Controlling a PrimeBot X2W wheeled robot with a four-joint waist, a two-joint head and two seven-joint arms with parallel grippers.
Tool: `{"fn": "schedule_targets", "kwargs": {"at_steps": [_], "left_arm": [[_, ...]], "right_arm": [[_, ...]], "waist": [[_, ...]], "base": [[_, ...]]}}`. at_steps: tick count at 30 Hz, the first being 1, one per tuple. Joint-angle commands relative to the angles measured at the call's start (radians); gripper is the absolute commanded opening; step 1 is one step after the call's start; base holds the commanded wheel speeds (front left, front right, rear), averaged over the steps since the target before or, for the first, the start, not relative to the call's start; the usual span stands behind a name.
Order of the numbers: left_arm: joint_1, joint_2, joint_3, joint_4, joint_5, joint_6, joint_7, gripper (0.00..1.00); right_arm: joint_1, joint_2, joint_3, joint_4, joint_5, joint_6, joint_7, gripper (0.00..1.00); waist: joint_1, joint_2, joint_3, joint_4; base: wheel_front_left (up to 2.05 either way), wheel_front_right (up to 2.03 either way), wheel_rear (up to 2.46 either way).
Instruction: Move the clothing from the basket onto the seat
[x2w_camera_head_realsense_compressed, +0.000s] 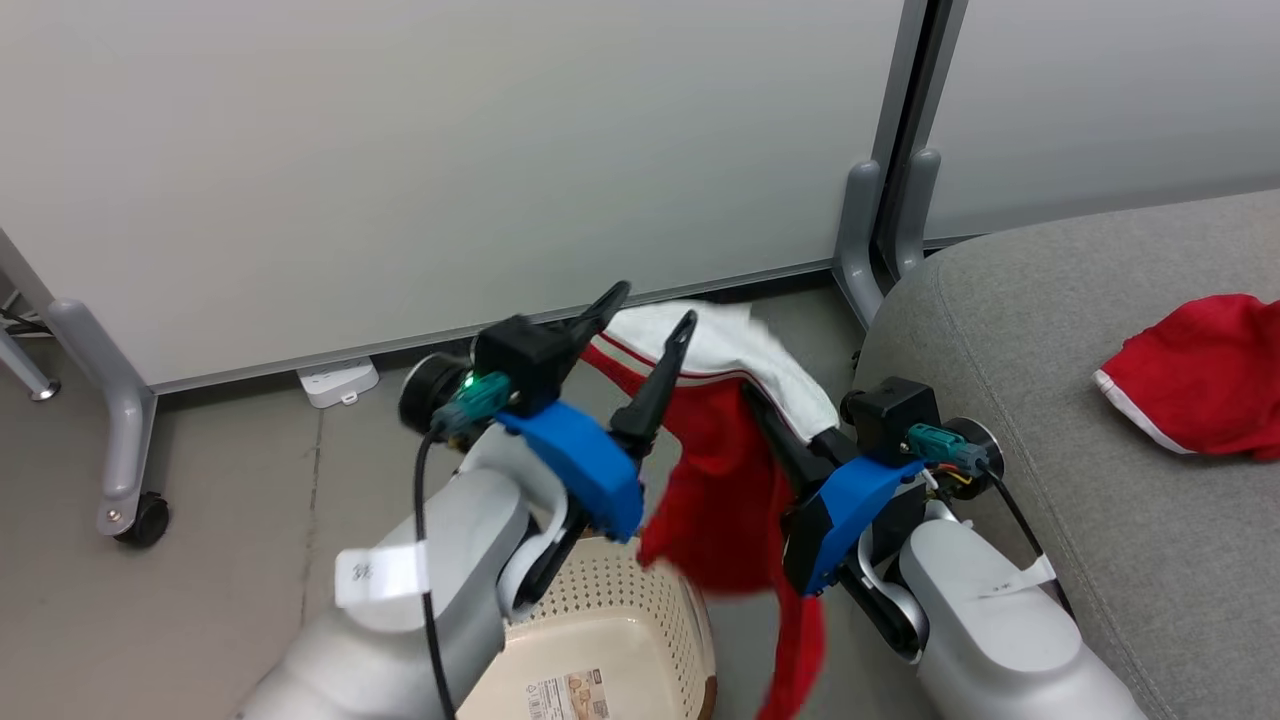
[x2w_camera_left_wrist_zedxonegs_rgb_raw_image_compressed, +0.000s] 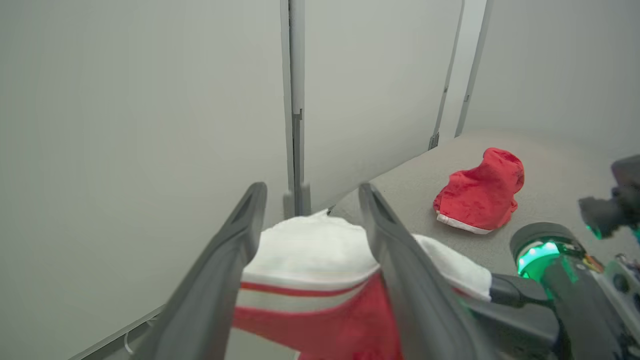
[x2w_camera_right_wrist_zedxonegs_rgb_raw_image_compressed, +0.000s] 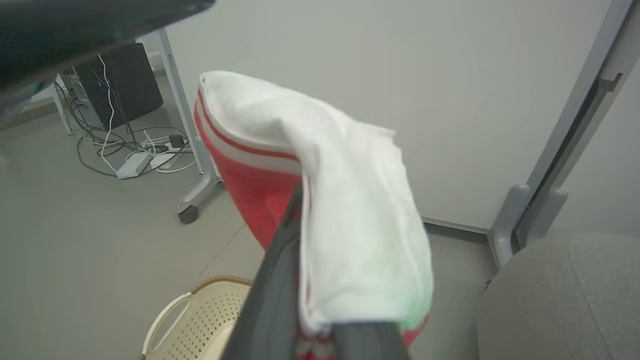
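Note:
A red garment with a white panel and striped trim (x2w_camera_head_realsense_compressed: 720, 480) hangs in the air between my two grippers, above the floor beside the basket (x2w_camera_head_realsense_compressed: 610, 620). My right gripper (x2w_camera_head_realsense_compressed: 800, 450) is shut on it, and the white cloth (x2w_camera_right_wrist_zedxonegs_rgb_raw_image_compressed: 360, 220) drapes over its fingers (x2w_camera_right_wrist_zedxonegs_rgb_raw_image_compressed: 275, 290). The left gripper (x2w_camera_head_realsense_compressed: 650, 305) stands open just left of the garment, whose white top (x2w_camera_left_wrist_zedxonegs_rgb_raw_image_compressed: 310, 250) shows between and beyond its fingers (x2w_camera_left_wrist_zedxonegs_rgb_raw_image_compressed: 220, 280). A second red garment (x2w_camera_head_realsense_compressed: 1200, 375) lies on the grey seat (x2w_camera_head_realsense_compressed: 1050, 350) at the right; it is also on the seat (x2w_camera_left_wrist_zedxonegs_rgb_raw_image_compressed: 480, 192) in the left wrist view.
A pale partition wall on grey wheeled feet (x2w_camera_head_realsense_compressed: 130, 440) runs across the back, with posts (x2w_camera_head_realsense_compressed: 860, 250) next to the seat. A white power strip (x2w_camera_head_realsense_compressed: 337, 382) lies at its base. Cables and a dark box (x2w_camera_right_wrist_zedxonegs_rgb_raw_image_compressed: 120, 85) sit on the floor further off.

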Motion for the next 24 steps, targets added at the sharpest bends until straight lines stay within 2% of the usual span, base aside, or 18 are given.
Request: {"fn": "schedule_targets", "kwargs": {"at_steps": [1,6,14,19,24], "left_arm": [[0.057,0.017,0.042,-0.037,0.029,0.007,-0.003,1.00],[0.258,0.067,0.224,-0.197,0.160,0.025,-0.003,1.00],[0.535,0.063,0.476,-0.350,0.340,0.003,-0.003,1.00],[0.626,0.037,0.578,-0.377,0.407,-0.021,-0.003,1.00],[0.656,0.016,0.623,-0.379,0.444,-0.039,-0.003,1.00]], "right_arm": [[-0.008,-0.007,-0.006,-0.012,-0.002,0.000,-0.011,0.00],[0.004,-0.018,-0.028,-0.038,-0.010,0.000,-0.014,0.00],[0.025,-0.029,-0.060,-0.080,-0.025,0.000,-0.001,0.00],[0.040,-0.037,-0.079,-0.103,-0.032,0.000,0.009,0.00],[0.049,-0.041,-0.090,-0.117,-0.035,0.000,0.018,0.00]], "waist": [[0.0000,-0.0001,0.006,0.000],[0.0000,-0.0001,0.027,0.004],[0.0000,-0.0001,0.039,0.011],[0.0000,-0.0001,0.037,0.016],[0.0000,-0.0001,0.034,0.019]], "base": [[0.00,0.00,0.00],[0.00,0.00,0.00],[0.00,0.00,0.00],[0.00,0.00,0.00],[0.00,0.00,0.00]]}}
